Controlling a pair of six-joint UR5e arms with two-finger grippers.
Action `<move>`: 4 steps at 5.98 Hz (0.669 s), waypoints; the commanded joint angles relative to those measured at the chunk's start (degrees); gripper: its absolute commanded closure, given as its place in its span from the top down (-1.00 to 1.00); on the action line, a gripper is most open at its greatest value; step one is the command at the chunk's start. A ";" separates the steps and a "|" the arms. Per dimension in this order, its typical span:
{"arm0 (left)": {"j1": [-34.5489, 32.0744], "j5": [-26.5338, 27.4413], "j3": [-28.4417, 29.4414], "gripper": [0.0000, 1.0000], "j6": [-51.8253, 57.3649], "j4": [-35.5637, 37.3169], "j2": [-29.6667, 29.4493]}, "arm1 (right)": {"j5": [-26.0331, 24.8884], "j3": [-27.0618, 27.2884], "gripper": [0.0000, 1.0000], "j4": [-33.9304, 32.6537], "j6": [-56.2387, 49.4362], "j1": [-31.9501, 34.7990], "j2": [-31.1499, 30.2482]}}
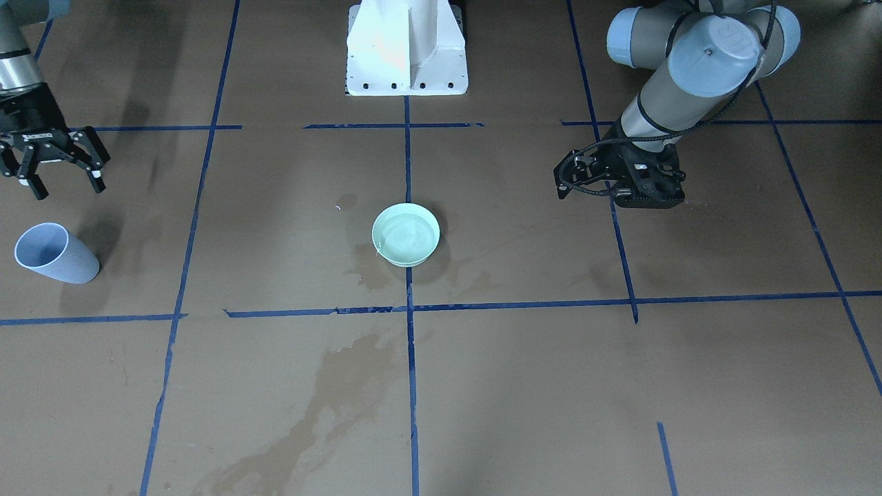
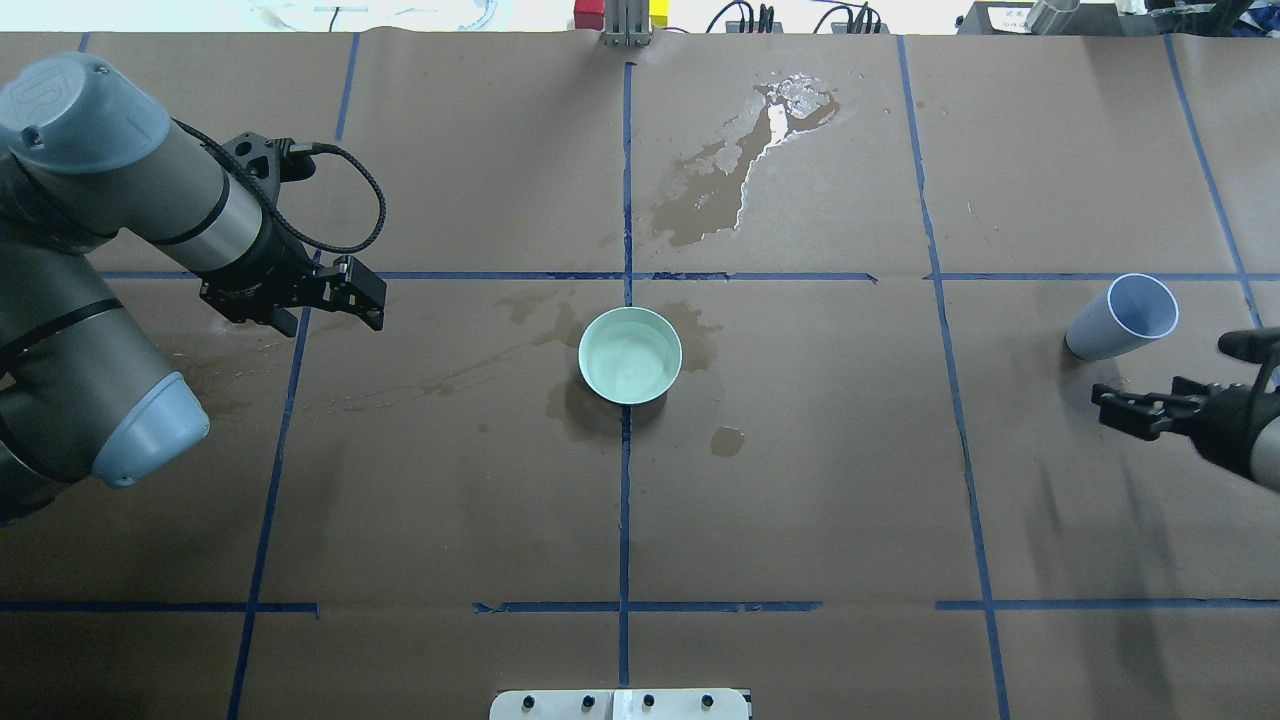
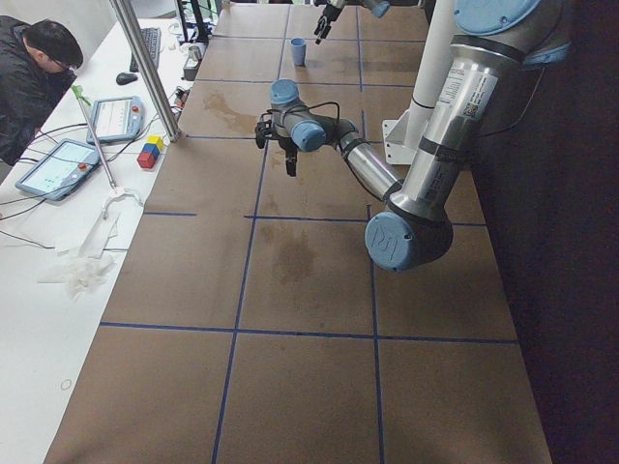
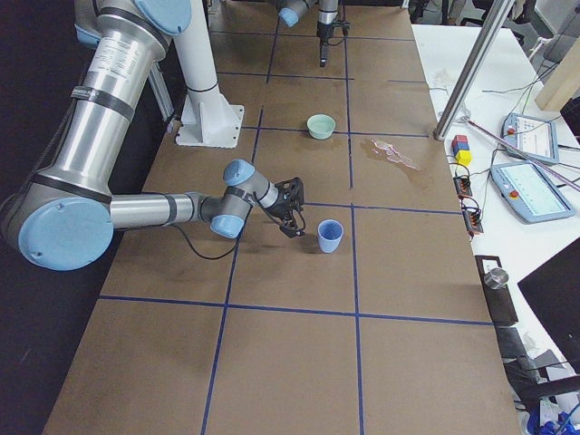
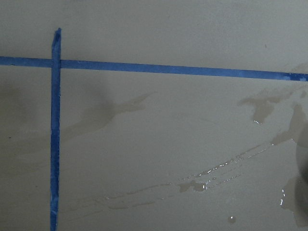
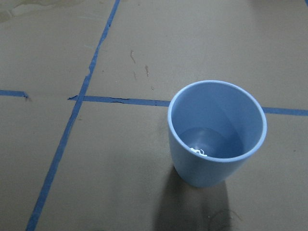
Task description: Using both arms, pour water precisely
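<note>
A pale green bowl (image 2: 630, 356) holding clear water (image 1: 406, 236) sits at the table's centre. A light blue cup (image 2: 1120, 318) stands upright at the robot's far right; the right wrist view shows the cup (image 6: 216, 137) with only a little water at its bottom. My right gripper (image 1: 65, 187) hangs open just behind the cup, apart from it and holding nothing. My left gripper (image 2: 330, 310) hovers high over wet paper well left of the bowl. Its fingers look spread, with nothing between them.
A glinting spill (image 2: 745, 170) and dark damp stains (image 1: 331, 406) mark the brown paper beyond and around the bowl. The white pedestal (image 1: 406, 48) stands at the robot's edge. A person (image 3: 34, 68) sits by a side desk with tablets (image 3: 58, 164).
</note>
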 commanded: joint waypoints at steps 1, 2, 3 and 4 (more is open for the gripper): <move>0.00 0.02 0.14 1.00 0.00 0.06 -0.01 | -14.46 -3.16 0.98 1.77 2.65 -7.98 0.07; 0.00 0.02 0.14 1.00 -0.09 0.06 -0.01 | -17.56 -10.32 0.98 11.53 2.22 -8.09 0.94; 0.00 0.02 0.05 1.00 -0.17 0.06 -0.10 | -18.64 -15.44 0.98 16.07 1.78 -8.00 3.56; 0.00 0.02 0.05 1.00 -0.17 0.06 -0.18 | -20.82 -16.79 0.98 16.11 1.51 -8.09 5.50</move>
